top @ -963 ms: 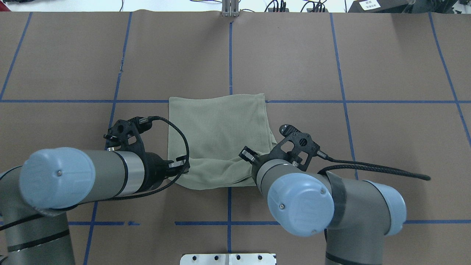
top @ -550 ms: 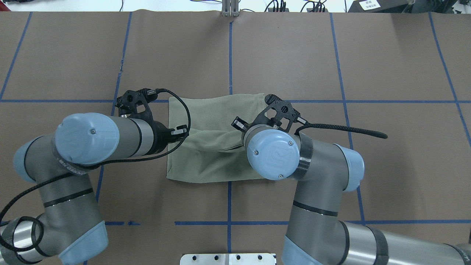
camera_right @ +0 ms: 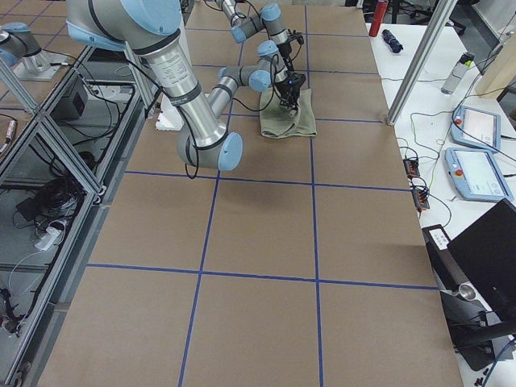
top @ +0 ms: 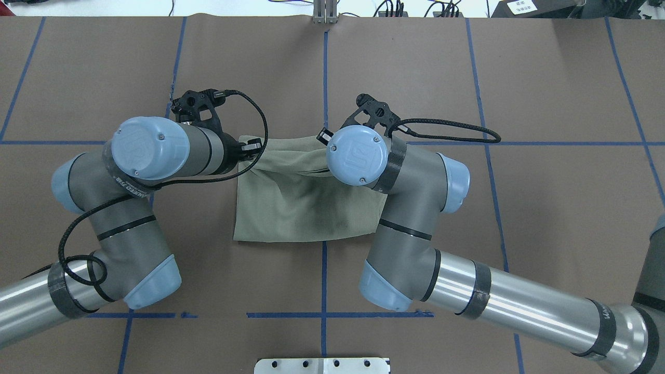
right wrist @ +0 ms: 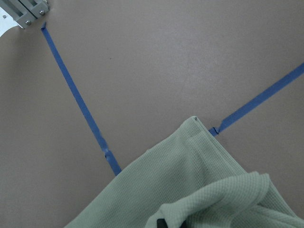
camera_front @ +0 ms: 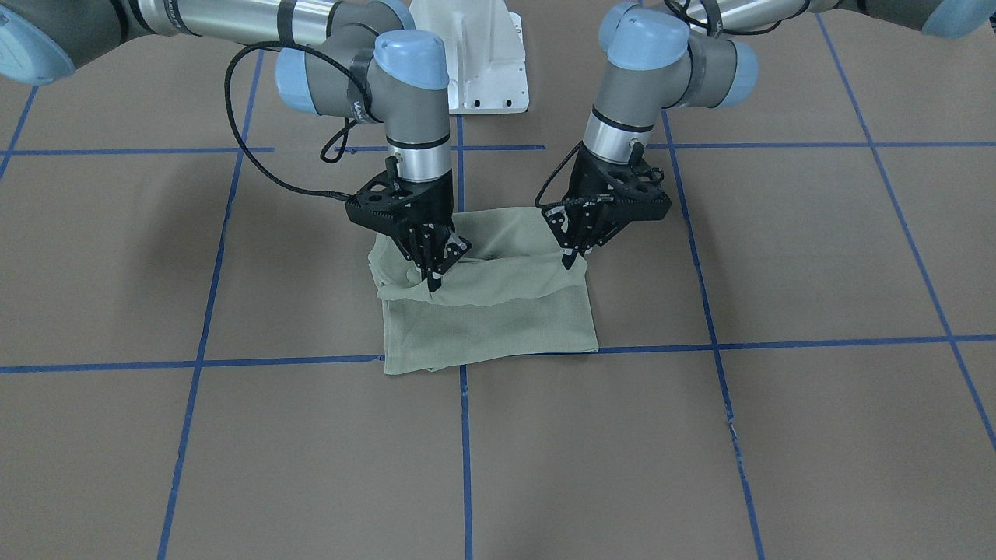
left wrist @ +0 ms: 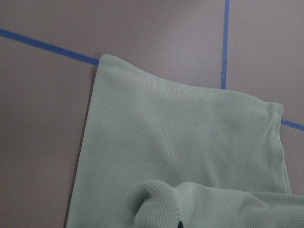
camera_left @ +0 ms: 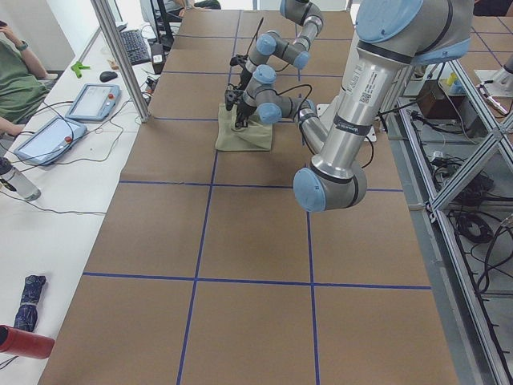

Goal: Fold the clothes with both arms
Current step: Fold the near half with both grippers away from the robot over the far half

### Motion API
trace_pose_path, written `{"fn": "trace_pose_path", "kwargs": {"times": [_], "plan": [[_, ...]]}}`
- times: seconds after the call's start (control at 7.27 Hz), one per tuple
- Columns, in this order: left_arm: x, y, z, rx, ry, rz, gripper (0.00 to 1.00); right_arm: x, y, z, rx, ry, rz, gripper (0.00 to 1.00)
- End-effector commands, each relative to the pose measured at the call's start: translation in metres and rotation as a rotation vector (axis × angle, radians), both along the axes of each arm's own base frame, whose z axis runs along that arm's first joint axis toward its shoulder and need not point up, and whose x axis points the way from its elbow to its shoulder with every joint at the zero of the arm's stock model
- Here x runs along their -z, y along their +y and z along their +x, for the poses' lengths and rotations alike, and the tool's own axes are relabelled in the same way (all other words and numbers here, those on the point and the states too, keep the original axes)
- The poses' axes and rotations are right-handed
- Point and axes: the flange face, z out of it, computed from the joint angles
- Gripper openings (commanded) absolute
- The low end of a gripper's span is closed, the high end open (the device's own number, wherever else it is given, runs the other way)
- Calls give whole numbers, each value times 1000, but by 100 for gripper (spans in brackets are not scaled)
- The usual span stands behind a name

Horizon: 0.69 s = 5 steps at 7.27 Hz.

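The sage-green shirt (top: 304, 208) lies folded into a rectangle at the table's middle; it also shows in the front view (camera_front: 498, 315). Both grippers hold its robot-side edge, lifted and carried over the lower layer towards the far edge. My left gripper (camera_front: 573, 255) is shut on one corner of that edge. My right gripper (camera_front: 432, 276) is shut on the other, with fabric bunched under it. In the overhead view my left gripper (top: 253, 149) is at the shirt's far left corner, and my right gripper is hidden under its wrist. Each wrist view shows the held fold over the flat layer (left wrist: 180, 137).
The brown table cover carries a grid of blue tape lines (top: 324, 78). The white pedestal base (camera_front: 475, 62) stands behind the arms. A metal post (top: 324, 13) is at the far edge. A side bench with tablets (camera_left: 92, 100) and a seated person runs beside the table.
Both grippers have moved away from the robot, from the shirt's near edge to its far edge, drawing the held edge over the rest. The arms have stretched out forward.
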Motion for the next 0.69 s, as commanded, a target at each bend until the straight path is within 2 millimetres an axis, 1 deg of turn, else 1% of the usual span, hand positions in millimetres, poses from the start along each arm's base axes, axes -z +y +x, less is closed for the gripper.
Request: {"fn": "trace_pose_path", "kwargs": {"times": [0.0, 0.14, 0.28, 0.41, 0.55], "plan": [[-26, -27, 15, 0, -37, 15, 0, -7, -24, -8, 14, 16, -4, 0], [-30, -28, 17, -7, -42, 27, 30, -14, -33, -12, 35, 32, 25, 50], [-27, -30, 14, -44, -62, 98, 99, -17, -41, -12, 76, 70, 83, 100], [-24, -37, 3, -52, -60, 141, 100, -14, -54, 0, 85, 66, 85, 100], [-21, -51, -16, -57, -82, 191, 100, -2, -57, 10, 149, 38, 92, 100]]}}
